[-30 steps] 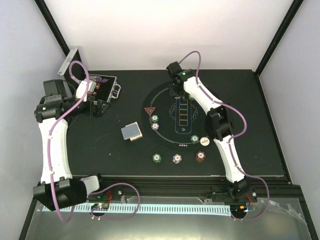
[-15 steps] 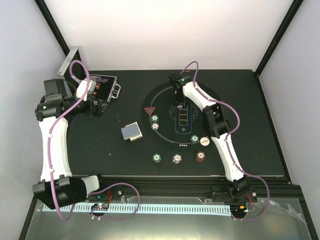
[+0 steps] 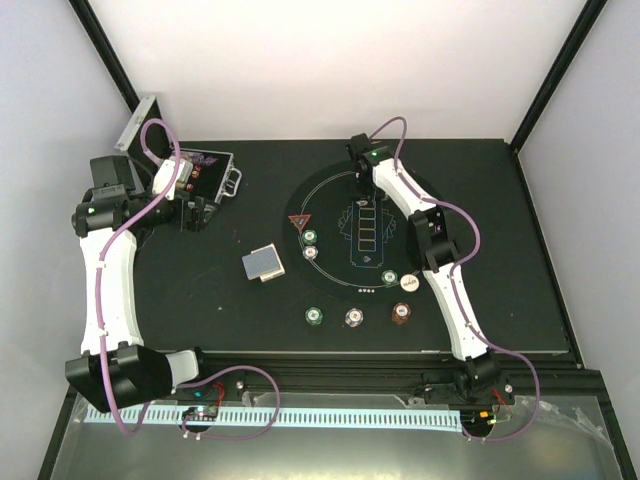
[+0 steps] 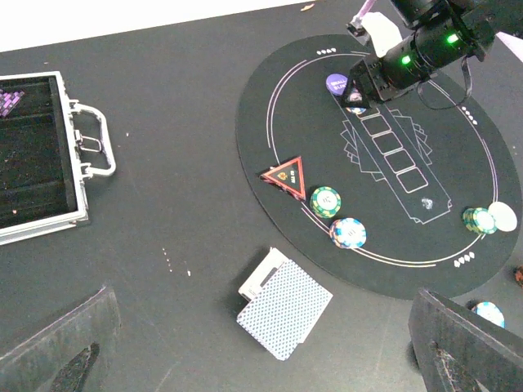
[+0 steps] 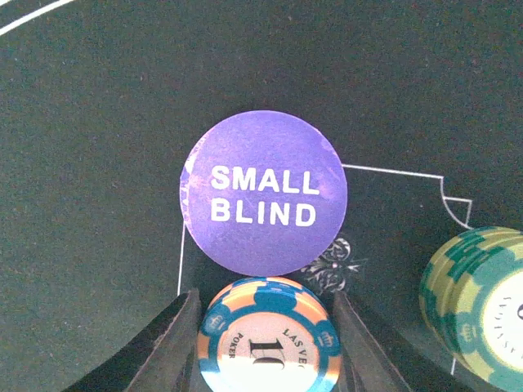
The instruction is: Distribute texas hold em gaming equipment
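Over the last second the right arm has barely moved its wrist, which is still near the top of the printed row of card boxes. The left arm has hardly shifted, and the cards and loose chips lie where they did. I judge this as a blind bet being brought to its spot, a step not yet finished.

The right claw (image 5: 263, 298) stands partly closed, its two fingers pressed on either side of an orange-and-blue chip (image 5: 270, 335) at the bottom of the wrist view. The chip sits just below the purple SMALL BLIND disc (image 5: 263, 193), close to its edge. Whether it already rests on the mat I cannot tell. A green stack (image 5: 482, 302) shows at the right edge of that view, apart from the claw.

The left claw (image 3: 196, 213) is spread wide with nothing between its fingers, hanging at the upper left of the top view beside the open case (image 3: 205, 170).

The deck (image 3: 264, 263) lies back-up on the bench (image 3: 180, 300) left of the mat. Three chips (image 3: 354, 317) sit in a row below the mat's lower rim, and others rest on the mat itself, so most dealing looks still to do.
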Robot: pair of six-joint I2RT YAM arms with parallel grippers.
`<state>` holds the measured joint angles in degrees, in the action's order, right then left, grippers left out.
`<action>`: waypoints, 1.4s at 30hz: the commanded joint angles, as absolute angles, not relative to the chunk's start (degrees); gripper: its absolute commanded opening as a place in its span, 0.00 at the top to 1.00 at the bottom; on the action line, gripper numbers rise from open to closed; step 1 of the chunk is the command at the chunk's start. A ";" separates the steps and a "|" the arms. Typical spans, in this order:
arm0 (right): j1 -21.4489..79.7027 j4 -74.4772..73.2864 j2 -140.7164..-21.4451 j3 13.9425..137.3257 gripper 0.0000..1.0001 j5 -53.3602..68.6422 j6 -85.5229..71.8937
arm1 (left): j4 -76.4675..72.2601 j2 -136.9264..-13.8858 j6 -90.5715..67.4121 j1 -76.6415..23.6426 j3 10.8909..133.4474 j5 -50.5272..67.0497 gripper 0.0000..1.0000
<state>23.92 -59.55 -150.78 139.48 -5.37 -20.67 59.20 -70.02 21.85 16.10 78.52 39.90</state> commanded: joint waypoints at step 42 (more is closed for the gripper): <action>45.51 -50.56 -101.89 88.00 0.26 -10.07 -25.58 | 58.35 -64.49 22.16 16.44 75.93 37.11 0.01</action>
<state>41.08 -53.80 -108.29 98.70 -8.99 -22.68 59.29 -65.41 21.85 16.10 78.08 38.72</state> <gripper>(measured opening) 0.726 0.989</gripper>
